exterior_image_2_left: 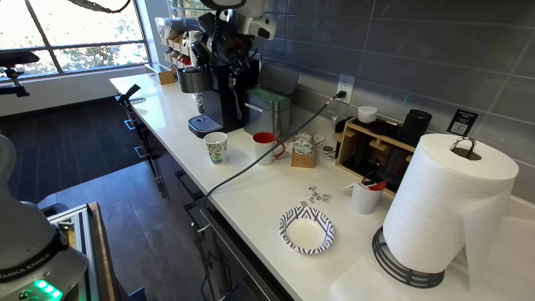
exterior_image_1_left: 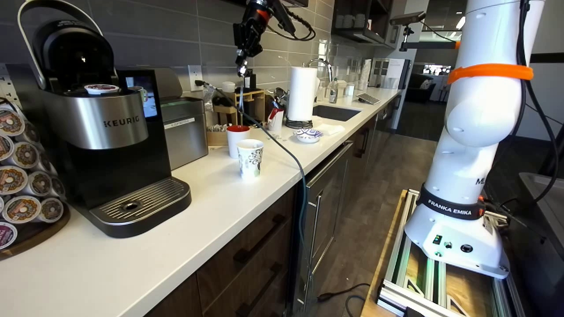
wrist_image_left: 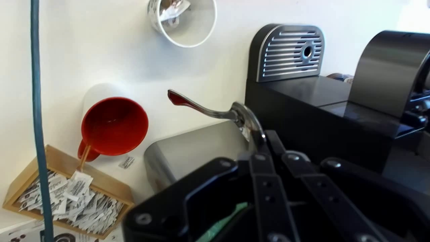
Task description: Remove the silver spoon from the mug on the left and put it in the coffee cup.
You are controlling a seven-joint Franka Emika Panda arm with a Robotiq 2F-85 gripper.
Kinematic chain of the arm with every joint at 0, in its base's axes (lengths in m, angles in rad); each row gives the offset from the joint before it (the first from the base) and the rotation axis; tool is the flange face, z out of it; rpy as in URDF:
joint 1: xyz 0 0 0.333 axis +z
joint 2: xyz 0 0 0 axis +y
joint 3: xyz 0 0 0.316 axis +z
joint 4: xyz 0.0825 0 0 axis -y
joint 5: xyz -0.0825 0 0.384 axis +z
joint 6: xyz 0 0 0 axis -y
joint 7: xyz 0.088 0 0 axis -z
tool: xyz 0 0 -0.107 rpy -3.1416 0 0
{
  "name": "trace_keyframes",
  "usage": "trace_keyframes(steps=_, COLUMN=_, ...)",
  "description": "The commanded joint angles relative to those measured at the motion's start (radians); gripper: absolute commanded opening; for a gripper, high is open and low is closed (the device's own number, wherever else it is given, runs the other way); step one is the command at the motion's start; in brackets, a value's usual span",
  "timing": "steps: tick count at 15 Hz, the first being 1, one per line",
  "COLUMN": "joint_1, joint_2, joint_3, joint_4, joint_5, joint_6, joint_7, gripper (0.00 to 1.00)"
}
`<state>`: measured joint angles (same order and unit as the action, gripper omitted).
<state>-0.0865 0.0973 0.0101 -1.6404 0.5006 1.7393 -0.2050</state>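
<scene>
The silver spoon hangs handle down from my gripper, whose fingers are shut on its bowl end. In both exterior views the spoon and gripper are above the counter, clear of both vessels. The white mug with red inside stands left of the spoon in the wrist view and shows in both exterior views. The patterned coffee cup stands upright at the top of the wrist view, with something pale inside; it also shows in both exterior views.
The coffee machine and a metal bin stand close to the gripper. A cable crosses the counter above its surface. A packet box, a patterned bowl, another mug and a paper towel roll stand further along.
</scene>
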Motion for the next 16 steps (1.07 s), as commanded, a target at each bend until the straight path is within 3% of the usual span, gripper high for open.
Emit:
trace_keyframes(steps=1, joint_1=0.000, joint_2=-0.076, joint_3=-0.020, joint_4=-0.100, joint_5=0.059, joint_6=-0.097, joint_7=-0.040, gripper=0.01)
trace_keyframes(steps=6, joint_1=0.034, joint_2=-0.127, joint_3=-0.011, joint_4=-0.201, joint_5=0.098, joint_6=-0.142, joint_7=-0.060, gripper=0.01)
trace_keyframes(steps=11, joint_1=0.086, joint_2=-0.147, joint_3=0.015, joint_4=-0.295, joint_5=0.102, joint_6=-0.036, joint_7=-0.041, gripper=0.01)
trace_keyframes(steps=16, joint_1=0.119, joint_2=-0.131, joint_3=0.036, joint_4=-0.369, joint_5=0.090, joint_6=0.140, joint_7=-0.033, gripper=0.01)
